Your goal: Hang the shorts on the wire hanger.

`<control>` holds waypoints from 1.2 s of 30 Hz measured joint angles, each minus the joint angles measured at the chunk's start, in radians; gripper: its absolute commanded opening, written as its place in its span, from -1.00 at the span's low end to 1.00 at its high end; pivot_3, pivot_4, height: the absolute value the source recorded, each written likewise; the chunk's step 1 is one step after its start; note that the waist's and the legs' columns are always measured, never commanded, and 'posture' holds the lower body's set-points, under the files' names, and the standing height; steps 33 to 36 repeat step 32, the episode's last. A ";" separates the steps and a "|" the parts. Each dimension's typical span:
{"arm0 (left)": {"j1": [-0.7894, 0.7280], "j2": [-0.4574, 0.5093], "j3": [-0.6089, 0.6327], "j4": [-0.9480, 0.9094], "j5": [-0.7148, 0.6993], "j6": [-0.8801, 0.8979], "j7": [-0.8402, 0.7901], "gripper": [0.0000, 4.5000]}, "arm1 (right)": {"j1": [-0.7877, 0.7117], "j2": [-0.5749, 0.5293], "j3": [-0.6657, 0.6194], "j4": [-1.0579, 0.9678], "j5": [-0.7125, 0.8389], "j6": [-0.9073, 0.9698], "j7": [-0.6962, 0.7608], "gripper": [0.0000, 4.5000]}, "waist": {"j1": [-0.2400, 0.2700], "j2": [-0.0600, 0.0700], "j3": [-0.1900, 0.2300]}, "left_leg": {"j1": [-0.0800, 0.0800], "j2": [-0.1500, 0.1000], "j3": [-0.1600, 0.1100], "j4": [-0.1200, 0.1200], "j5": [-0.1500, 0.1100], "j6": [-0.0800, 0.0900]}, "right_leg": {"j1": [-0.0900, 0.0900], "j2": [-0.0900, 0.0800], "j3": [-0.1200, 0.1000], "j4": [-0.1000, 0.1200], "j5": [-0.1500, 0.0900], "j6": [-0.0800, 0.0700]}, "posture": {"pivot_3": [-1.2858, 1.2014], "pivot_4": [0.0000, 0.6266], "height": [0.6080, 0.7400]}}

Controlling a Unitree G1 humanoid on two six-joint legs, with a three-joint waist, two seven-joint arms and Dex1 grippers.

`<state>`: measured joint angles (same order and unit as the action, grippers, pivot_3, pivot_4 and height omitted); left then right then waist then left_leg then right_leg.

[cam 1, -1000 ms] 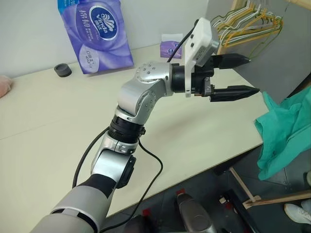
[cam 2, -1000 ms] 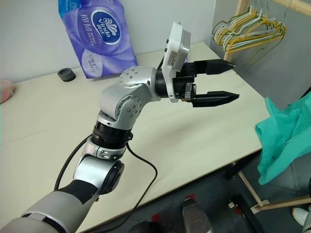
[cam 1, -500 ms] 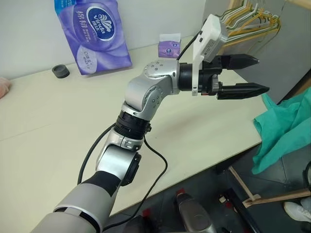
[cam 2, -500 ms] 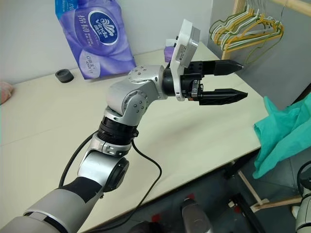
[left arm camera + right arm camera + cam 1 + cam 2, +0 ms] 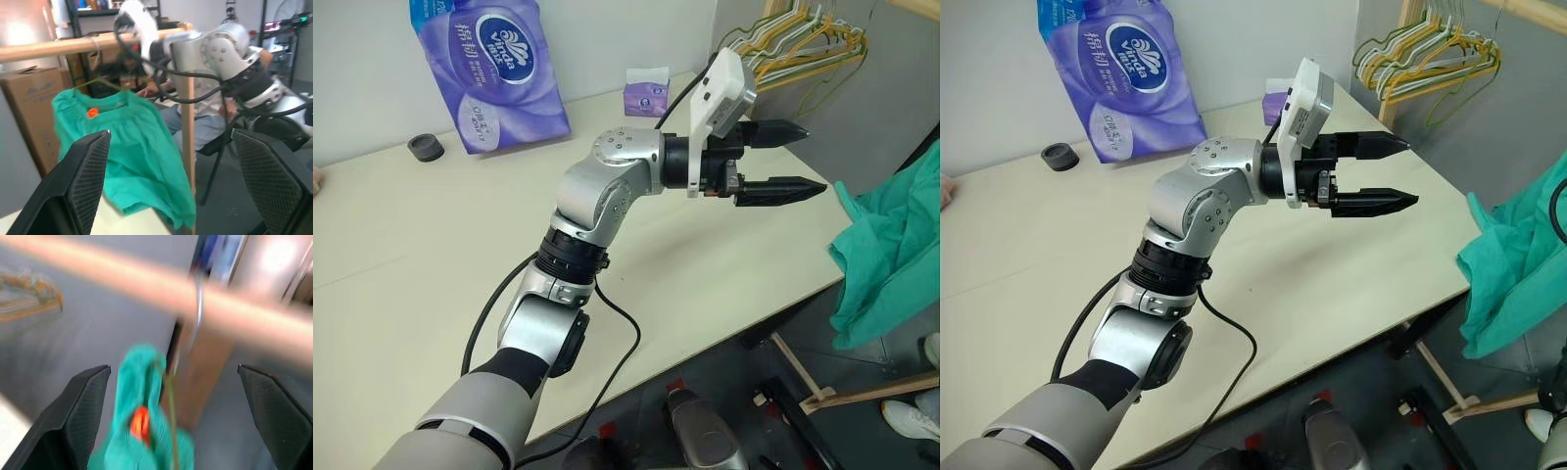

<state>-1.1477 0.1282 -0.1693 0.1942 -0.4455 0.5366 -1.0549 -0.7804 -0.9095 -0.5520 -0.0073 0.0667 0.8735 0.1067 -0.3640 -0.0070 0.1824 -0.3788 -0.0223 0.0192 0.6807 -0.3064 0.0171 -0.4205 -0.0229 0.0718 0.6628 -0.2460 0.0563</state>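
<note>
Head views: the shorts (image 5: 886,255) hang lengthwise downward beyond the table's (image 5: 431,255) edge, past the tips of the left gripper (image 5: 785,159). They are teal-green, thin and loosely folded. That gripper points sideways toward them, its two black fingers spread apart with nothing between them, well clear of the cloth.

Left wrist view: the shorts drape from the wire hanger (image 5: 100,82), which hooks over a wooden rail (image 5: 73,45); an orange cord (image 5: 91,112) sits at the waistband, just above the tip of the left finger.

Right wrist view: the right gripper (image 5: 176,396) stands wide apart and empty, the blurred shorts and hanger ahead.
</note>
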 measured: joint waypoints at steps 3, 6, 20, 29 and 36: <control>0.006 0.013 0.000 -0.014 0.001 0.001 0.003 0.87 | 0.014 0.004 0.005 0.004 -0.009 -0.080 -0.019 0.97 | 0.003 0.000 0.000 | 0.000 0.000 0.000 0.000 0.000 0.000 | 0.000 0.000 0.000 0.000 0.003 -0.004 | -0.27 -0.50 1.00; 0.013 0.025 0.000 -0.031 0.002 0.001 0.013 0.87 | 0.025 0.021 0.008 -0.008 0.001 -0.161 0.001 0.97 | 0.001 0.000 0.000 | 0.000 0.000 0.000 0.000 0.000 0.000 | 0.000 0.000 0.000 0.000 0.003 -0.004 | -0.26 -0.50 1.00; 0.453 0.178 0.221 -0.078 0.288 0.017 0.671 0.87 | 0.380 0.394 0.508 -0.286 0.185 -0.446 0.386 0.97 | 0.026 0.000 -0.006 | 0.003 0.000 -0.008 0.002 0.000 0.000 | -0.001 -0.007 -0.006 0.004 0.004 -0.005 | -0.13 -0.63 1.00; 0.880 0.137 0.333 -0.307 0.405 0.072 0.963 0.87 | 0.386 0.617 0.596 -0.008 0.143 -0.571 0.344 0.97 | 0.191 -0.011 -0.014 | -0.002 -0.001 -0.017 0.003 0.003 -0.005 | -0.003 -0.011 -0.019 0.004 0.007 -0.010 | -0.03 -0.62 1.00; 0.890 0.137 0.340 -0.313 0.405 0.066 0.979 0.87 | 0.373 0.646 0.613 0.056 0.142 -0.618 0.354 0.97 | 0.254 -0.013 -0.015 | -0.003 -0.001 -0.021 0.005 0.004 -0.007 | -0.001 -0.012 -0.026 0.003 0.009 -0.014 | -0.01 -0.60 1.00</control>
